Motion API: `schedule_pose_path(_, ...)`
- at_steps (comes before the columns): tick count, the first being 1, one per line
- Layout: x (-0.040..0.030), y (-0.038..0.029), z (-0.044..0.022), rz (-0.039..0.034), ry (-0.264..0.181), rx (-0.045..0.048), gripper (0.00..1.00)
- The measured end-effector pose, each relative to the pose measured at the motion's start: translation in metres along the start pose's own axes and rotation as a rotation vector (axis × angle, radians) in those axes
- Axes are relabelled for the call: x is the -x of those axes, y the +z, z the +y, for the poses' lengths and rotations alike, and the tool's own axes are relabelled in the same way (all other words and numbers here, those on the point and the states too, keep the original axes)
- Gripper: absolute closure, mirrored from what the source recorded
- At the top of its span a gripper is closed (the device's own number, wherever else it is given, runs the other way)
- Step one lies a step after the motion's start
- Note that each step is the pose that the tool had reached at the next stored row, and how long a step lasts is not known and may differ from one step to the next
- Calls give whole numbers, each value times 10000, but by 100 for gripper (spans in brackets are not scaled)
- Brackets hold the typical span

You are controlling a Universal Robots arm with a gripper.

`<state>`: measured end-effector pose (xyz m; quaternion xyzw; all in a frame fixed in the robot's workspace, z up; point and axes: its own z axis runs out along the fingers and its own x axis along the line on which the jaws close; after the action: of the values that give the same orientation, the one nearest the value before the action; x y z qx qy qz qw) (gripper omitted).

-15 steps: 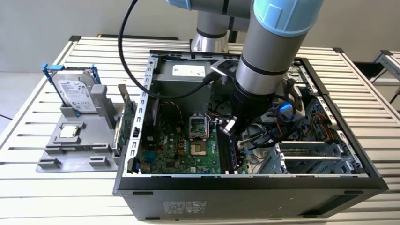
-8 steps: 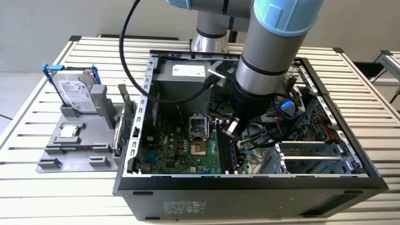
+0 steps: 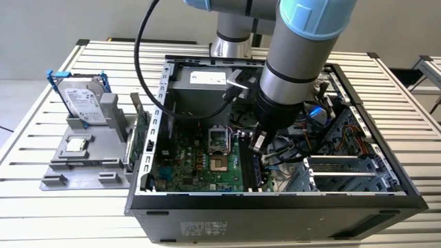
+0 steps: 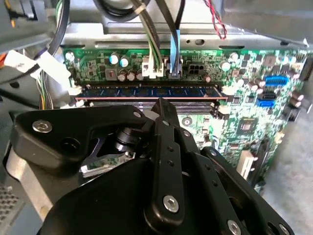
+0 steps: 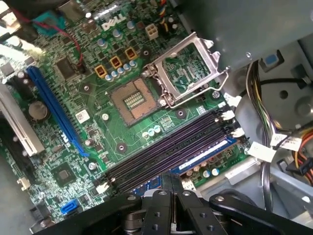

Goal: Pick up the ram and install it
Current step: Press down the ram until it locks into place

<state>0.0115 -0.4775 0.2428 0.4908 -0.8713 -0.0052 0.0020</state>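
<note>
Arm [image 3: 293,77] angled down, end effector [image 3: 258,142] fingers together

The open computer case [image 3: 276,199] leaves room from above over the motherboard [image 3: 200,165] at lower centre of the exterior view. The gripper [image 3: 257,142] hangs just over the memory slots [image 5: 166,149], where the ram [image 4: 146,91] sits seated. Loose cables [image 3: 293,152] crowd the space just beside it toward the exterior view's right, and the drive cage [image 3: 344,173] walls that side. The open processor socket [image 5: 188,71] lies near the slots.
</note>
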Motion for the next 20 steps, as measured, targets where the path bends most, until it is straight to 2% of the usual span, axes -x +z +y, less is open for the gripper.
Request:
schedule_pose_path(4,0,0,1,3,-255,0,100)
schedule_pose_path(20,0,0,0,36,-3160,5,100)
